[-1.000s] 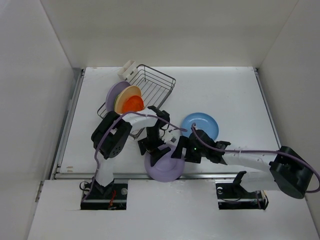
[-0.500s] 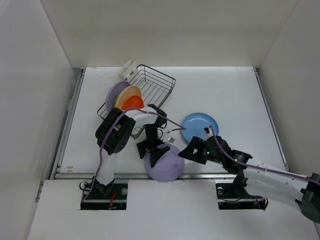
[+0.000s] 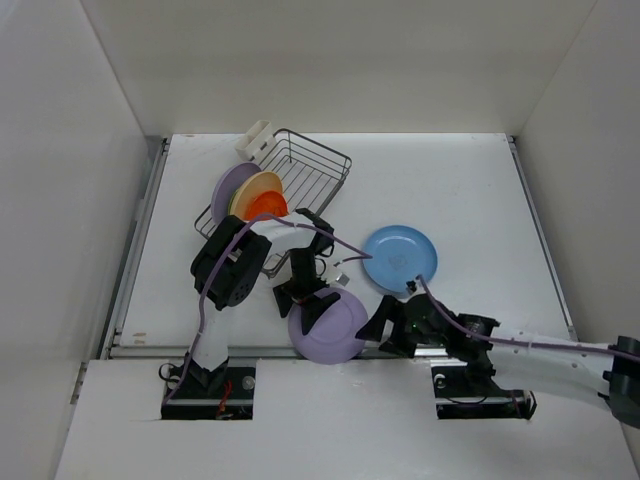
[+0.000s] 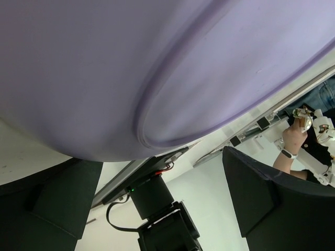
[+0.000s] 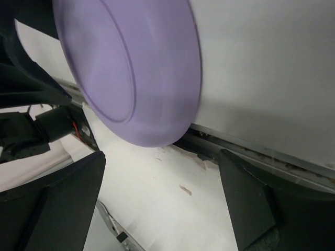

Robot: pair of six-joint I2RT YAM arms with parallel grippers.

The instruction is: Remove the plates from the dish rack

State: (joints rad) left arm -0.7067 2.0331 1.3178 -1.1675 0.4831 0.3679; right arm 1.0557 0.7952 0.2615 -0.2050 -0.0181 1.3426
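Jaws wide, left end effector [image 3: 314, 306] tilts over lavender plate [image 3: 340, 335].

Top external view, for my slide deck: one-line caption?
Lavender round plastic plate and blue round plastic plate out of the dark wire dish rack, three more plates inside.

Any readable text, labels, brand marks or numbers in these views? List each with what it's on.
No readable text, number or sign in any view.
lavender plate: plain, no print.
blue plate: plain, no print.
stacked plates in the dish rack: plain, no marks show.
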